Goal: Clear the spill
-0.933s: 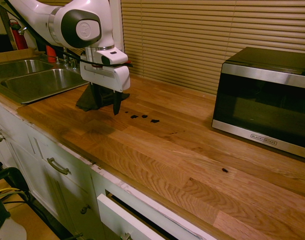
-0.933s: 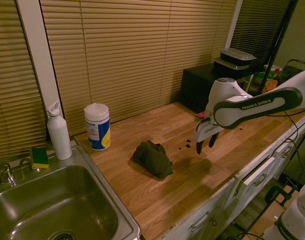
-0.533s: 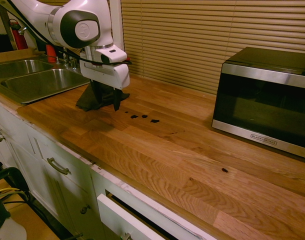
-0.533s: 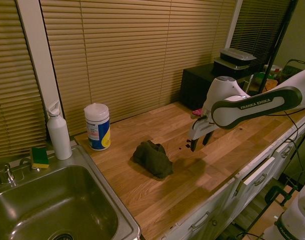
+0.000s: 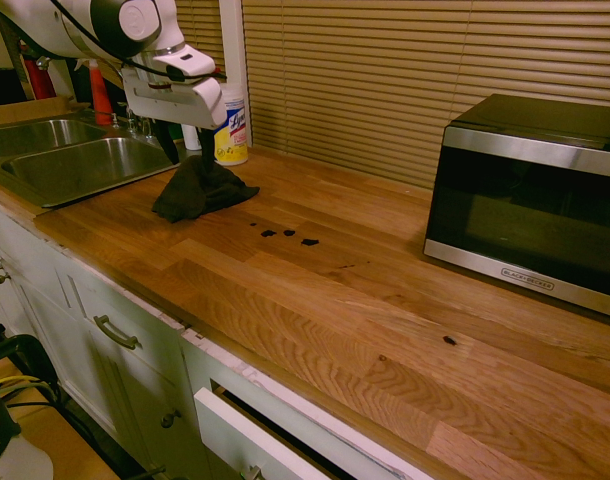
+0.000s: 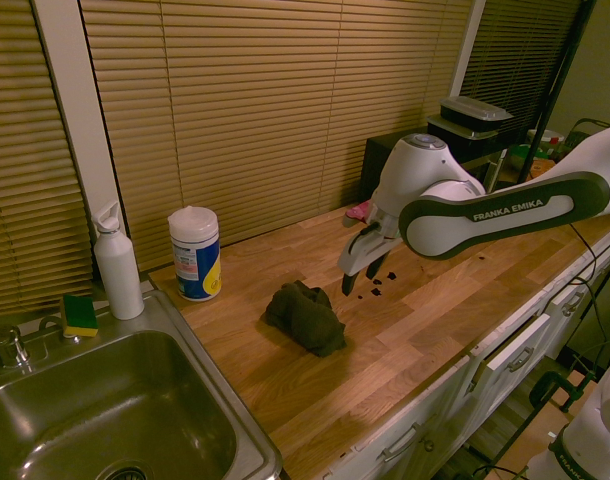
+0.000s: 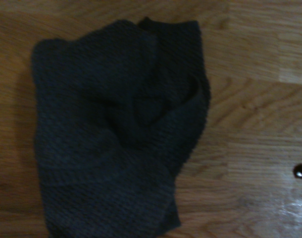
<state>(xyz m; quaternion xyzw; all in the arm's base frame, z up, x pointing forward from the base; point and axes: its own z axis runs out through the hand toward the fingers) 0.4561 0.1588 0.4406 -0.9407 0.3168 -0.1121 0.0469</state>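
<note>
The pincer (image 6: pixel 358 279) hangs open and empty above the dark cloth (image 5: pixel 198 188) crumpled on the wooden counter (image 5: pixel 385 300). The spill (image 5: pixel 287 236), four small dark blotches, lies near the cloth on its microwave (image 5: pixel 530 200) side, not touching it.

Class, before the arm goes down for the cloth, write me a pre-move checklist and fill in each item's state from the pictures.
1. Gripper open: ok, fingers apart.
2. Gripper empty: ok, nothing between the fingers.
3. Gripper over the cloth: ok; the cloth fills the wrist view.
4. Cloth free to lift: ok, it lies bunched on the counter, nothing on it.
5. Spill still to wipe: ok, four small dark blotches beside the cloth, apart from it.
6. Wipes tub out of the path: ok, it stands behind the cloth, apart.
</note>
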